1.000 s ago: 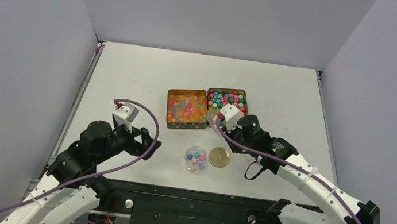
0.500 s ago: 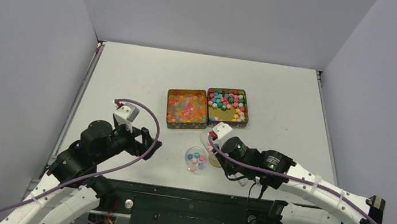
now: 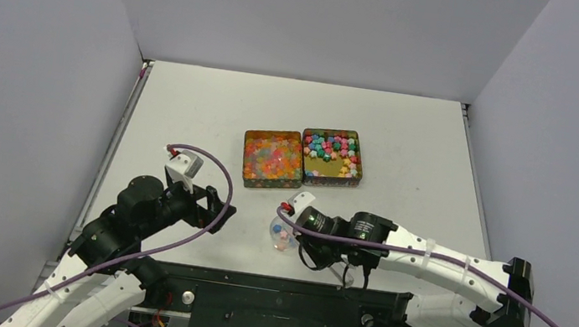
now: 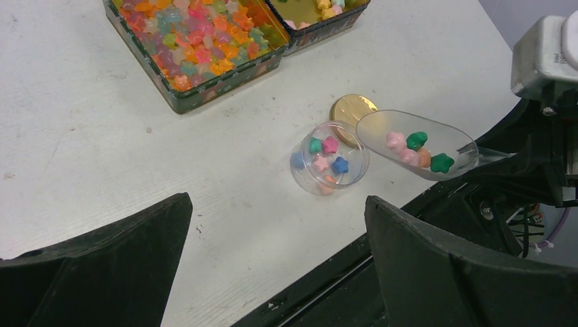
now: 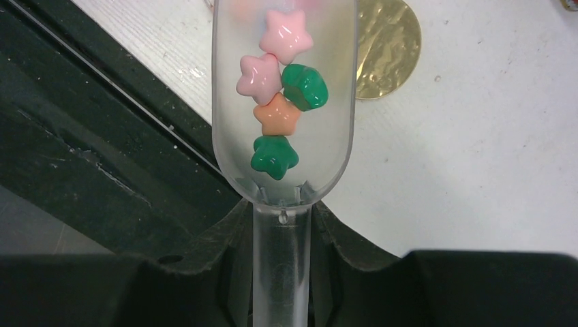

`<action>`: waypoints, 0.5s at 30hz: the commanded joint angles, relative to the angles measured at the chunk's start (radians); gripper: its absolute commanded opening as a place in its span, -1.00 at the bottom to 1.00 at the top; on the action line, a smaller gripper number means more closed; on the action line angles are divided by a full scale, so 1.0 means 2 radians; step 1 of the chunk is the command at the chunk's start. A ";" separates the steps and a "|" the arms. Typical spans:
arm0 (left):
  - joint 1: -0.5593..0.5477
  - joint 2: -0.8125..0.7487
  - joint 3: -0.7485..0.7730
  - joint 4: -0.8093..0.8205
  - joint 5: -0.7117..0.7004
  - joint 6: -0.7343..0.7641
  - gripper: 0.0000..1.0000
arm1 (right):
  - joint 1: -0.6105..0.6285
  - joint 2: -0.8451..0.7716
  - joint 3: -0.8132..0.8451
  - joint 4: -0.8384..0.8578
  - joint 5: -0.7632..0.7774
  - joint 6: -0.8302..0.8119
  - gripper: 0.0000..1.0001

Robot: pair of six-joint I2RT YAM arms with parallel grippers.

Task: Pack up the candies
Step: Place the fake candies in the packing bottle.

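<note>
Five star-shaped candies, two pink, two green and one orange, lay in the bowl of a clear plastic scoop. They were bunched toward the handle end rather than at the lip. The scoop's long axis ran from the handle straight out to its open tip. That tip sat at the right edge of the small clear jar, at or just over the rim; whether it touched could not be told. The jar therefore lay directly ahead of the scoop, so the pour would likely call for a forward tip along that axis. A few candies already lay inside the jar, and the gold lid rested flat on the table just to its right.

The right gripper was narrowed onto the scoop's handle, clamping it from both sides, and this arm was by far the nearer one. The left gripper stood spread wide and held nothing, well apart to the jar's left. More candies filled two square tins farther back: the translucent kind in the left tin, the opaque kind in the right tin.
</note>
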 commanded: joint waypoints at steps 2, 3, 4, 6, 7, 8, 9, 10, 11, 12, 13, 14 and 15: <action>0.001 -0.004 0.000 0.022 0.005 0.005 0.93 | 0.004 0.028 0.046 -0.040 -0.025 0.021 -1.00; 0.001 -0.005 0.000 0.023 0.005 0.005 0.93 | 0.004 0.032 0.050 -0.042 -0.029 0.023 -1.00; 0.001 -0.005 0.000 0.023 0.005 0.005 0.93 | 0.004 0.040 0.053 -0.046 -0.040 0.023 -1.00; 0.001 -0.006 0.000 0.022 0.005 0.005 0.93 | 0.004 0.049 0.061 -0.053 -0.052 0.023 -1.00; 0.001 -0.006 0.000 0.023 0.005 0.005 0.93 | 0.003 0.052 0.066 -0.055 -0.057 0.023 -1.00; 0.001 -0.007 0.000 0.022 0.005 0.005 0.93 | 0.002 0.057 0.069 -0.061 -0.061 0.023 -1.00; 0.001 -0.007 0.000 0.022 0.005 0.005 0.93 | 0.000 0.064 0.074 -0.066 -0.072 0.023 -1.00; 0.001 -0.008 -0.001 0.022 0.004 0.005 0.93 | -0.002 0.067 0.077 -0.068 -0.079 0.023 -1.00; 0.001 -0.008 0.000 0.022 0.004 0.005 0.93 | -0.005 0.074 0.082 -0.075 -0.083 0.023 -1.00; 0.001 -0.009 -0.001 0.022 0.004 0.005 0.93 | -0.006 0.078 0.085 -0.079 -0.091 0.023 -1.00; 0.001 -0.008 0.000 0.022 0.004 0.005 0.93 | -0.010 0.083 0.091 -0.086 -0.101 0.021 -1.00; 0.001 -0.009 0.000 0.022 0.003 0.005 0.93 | -0.013 0.086 0.094 -0.090 -0.104 0.020 -1.00; 0.001 -0.008 0.000 0.022 0.003 0.005 0.93 | -0.019 0.091 0.099 -0.097 -0.109 0.020 -1.00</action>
